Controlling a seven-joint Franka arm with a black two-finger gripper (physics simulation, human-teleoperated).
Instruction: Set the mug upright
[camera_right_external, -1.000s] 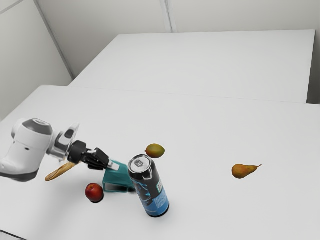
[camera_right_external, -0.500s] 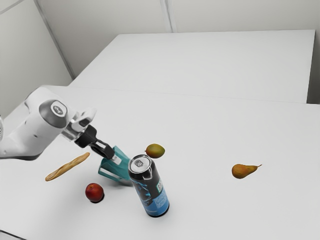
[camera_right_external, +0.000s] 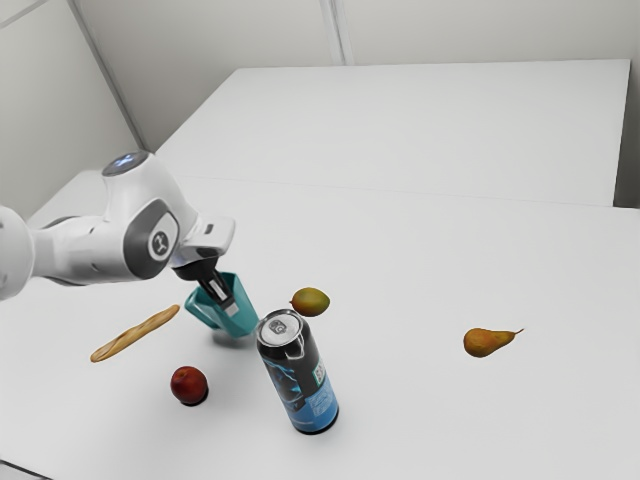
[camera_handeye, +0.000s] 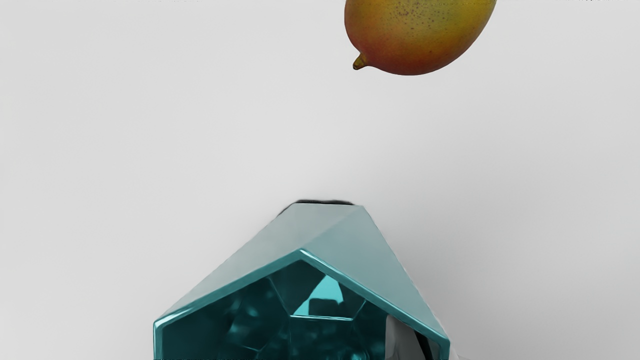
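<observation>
1 mug (camera_right_external: 243, 306), long axis tilted, mouth leaning to the exterior view's left; gripper (camera_right_external: 228, 305) clamped on its wall.

The white arm (camera_right_external: 85, 250) comes in from the exterior view's left, nearly level, then bends at a rounded, grey-capped wrist joint (camera_right_external: 152, 238) and slopes down toward the exterior view's right. Below it the black gripper (camera_right_external: 228, 304) points downward at a slant, its fingers pinched on what it holds. The wrist view shows part of one pale grey finger (camera_handeye: 399, 342) at the bottom edge.
</observation>
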